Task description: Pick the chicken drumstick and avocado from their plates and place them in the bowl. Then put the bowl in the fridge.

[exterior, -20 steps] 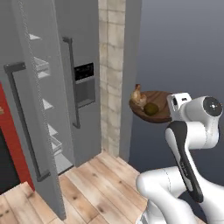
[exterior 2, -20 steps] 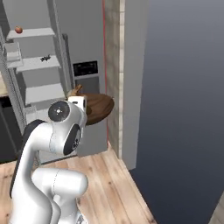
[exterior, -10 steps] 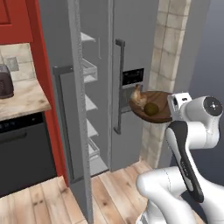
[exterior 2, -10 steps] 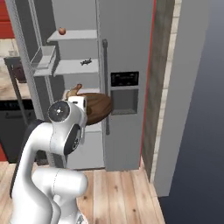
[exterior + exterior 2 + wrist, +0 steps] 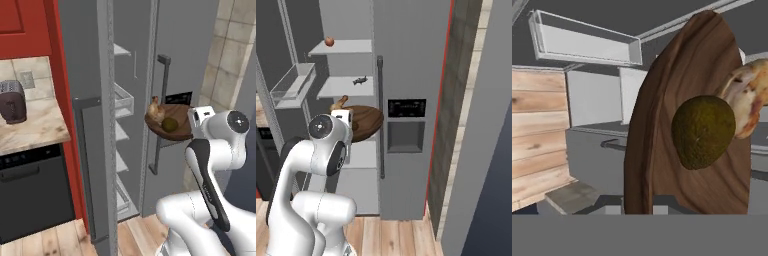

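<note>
Both foods already sit in the bowl [image 5: 172,124]: the avocado [image 5: 170,124] near its middle and the chicken drumstick [image 5: 156,110] just beside it toward the far rim, so by my reading the loading step is done and the step in hand is carrying the bowl into the fridge [image 5: 165,55]. The gripper [image 5: 637,204] has its jaws drawn nearly shut on the bowl's near rim, holding it out level in front of the arm, in front of the fridge's closed door with the dispenser panel [image 5: 406,108]. The other door [image 5: 95,150] stands open, showing white shelves [image 5: 343,86] and a clear bin [image 5: 291,82] inside; an apple-like red fruit [image 5: 329,41] sits on the top shelf. The next move, I judge, calls for shifting the bowl sideways toward the open compartment, keeping it level so neither food rolls out, then easing it onto a free shelf without clipping the door edge before letting go.
</note>
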{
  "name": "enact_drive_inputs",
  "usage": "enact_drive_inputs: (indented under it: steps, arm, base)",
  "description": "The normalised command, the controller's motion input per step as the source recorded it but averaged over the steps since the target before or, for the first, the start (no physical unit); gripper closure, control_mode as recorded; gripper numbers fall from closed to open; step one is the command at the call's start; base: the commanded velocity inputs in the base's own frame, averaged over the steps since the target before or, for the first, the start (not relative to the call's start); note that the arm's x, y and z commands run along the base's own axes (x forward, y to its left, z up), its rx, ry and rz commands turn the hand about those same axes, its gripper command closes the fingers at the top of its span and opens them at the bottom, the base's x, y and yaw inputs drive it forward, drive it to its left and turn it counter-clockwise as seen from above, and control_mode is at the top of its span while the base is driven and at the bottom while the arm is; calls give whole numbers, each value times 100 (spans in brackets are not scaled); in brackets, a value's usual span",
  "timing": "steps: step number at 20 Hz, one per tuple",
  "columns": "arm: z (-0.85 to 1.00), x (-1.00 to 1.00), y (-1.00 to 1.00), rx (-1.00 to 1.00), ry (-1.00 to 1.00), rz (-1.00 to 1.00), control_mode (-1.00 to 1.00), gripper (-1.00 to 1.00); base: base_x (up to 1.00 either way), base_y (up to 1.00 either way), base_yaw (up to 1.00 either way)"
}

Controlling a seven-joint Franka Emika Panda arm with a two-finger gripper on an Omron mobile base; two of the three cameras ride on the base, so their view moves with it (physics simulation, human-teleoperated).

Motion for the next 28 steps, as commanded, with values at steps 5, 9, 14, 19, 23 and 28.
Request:
enact_drive_inputs:
  steps: [5, 9, 14, 19, 23, 28]
  arm:
    - [0, 0, 0, 0, 0, 0, 100, 100]
    - [0, 0, 0, 0, 0, 0, 100, 100]
    - [0, 0, 0, 0, 0, 0, 100, 100]
    - [0, 0, 0, 0, 0, 0, 100, 100]
    - [0, 0, 0, 0, 0, 0, 100, 100]
    - [0, 0, 0, 0, 0, 0, 100, 100]
  base:
    - [57, -16, 19]
    - [48, -22, 23]
    - [49, -28, 19]
    - [38, -20, 15]
    - [31, -6, 12]
    - [24, 0, 4]
